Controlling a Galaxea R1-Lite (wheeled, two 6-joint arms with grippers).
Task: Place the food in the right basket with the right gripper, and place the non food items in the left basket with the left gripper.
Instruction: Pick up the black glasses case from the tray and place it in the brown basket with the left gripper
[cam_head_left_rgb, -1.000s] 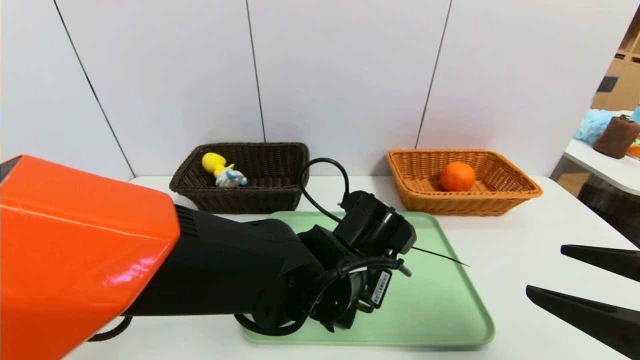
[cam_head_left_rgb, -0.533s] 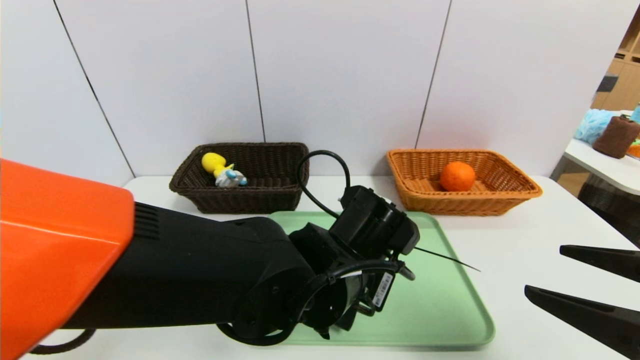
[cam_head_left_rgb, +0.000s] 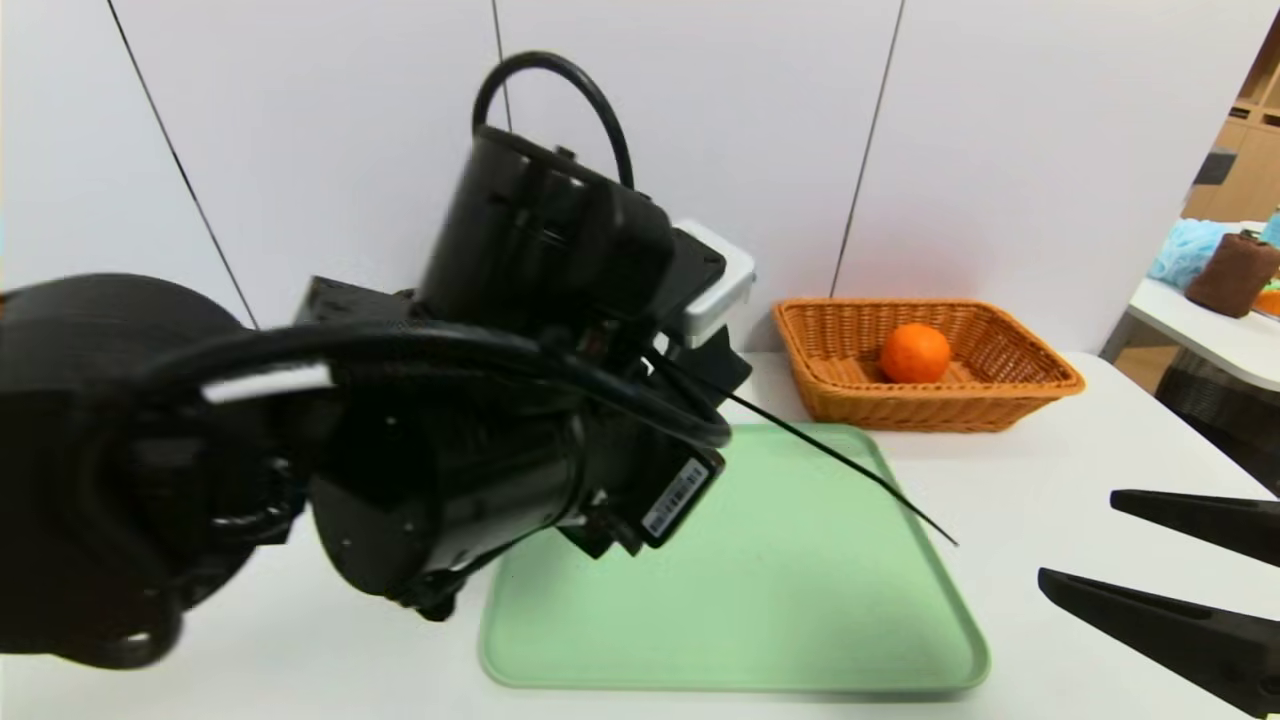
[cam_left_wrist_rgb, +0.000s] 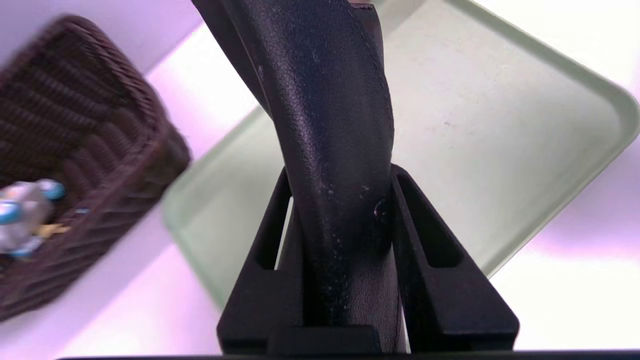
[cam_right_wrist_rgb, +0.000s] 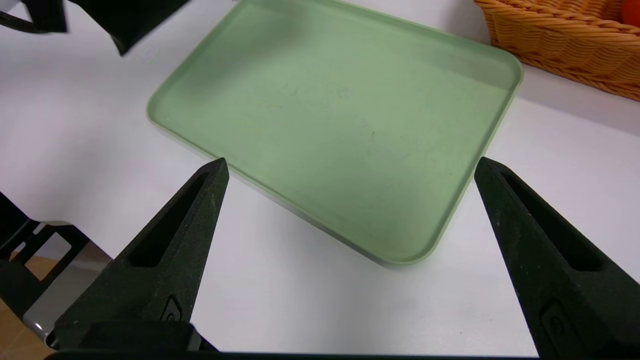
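Progress: orange in right basket | duck in left basket | my left claw clamps black pouch, undelivered | right claw wide, empty.

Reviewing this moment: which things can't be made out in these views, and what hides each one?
- Dark brown basket: hidden in the head view behind the left arm; cut off by the edge in the left wrist view.
- Duck toy: blurred and cut off in the left wrist view.
- Black pouch clamped in the left gripper: its far end runs out of frame.
- Wooden spoon: in no view.
- Right gripper, open: idle beside the green tray.
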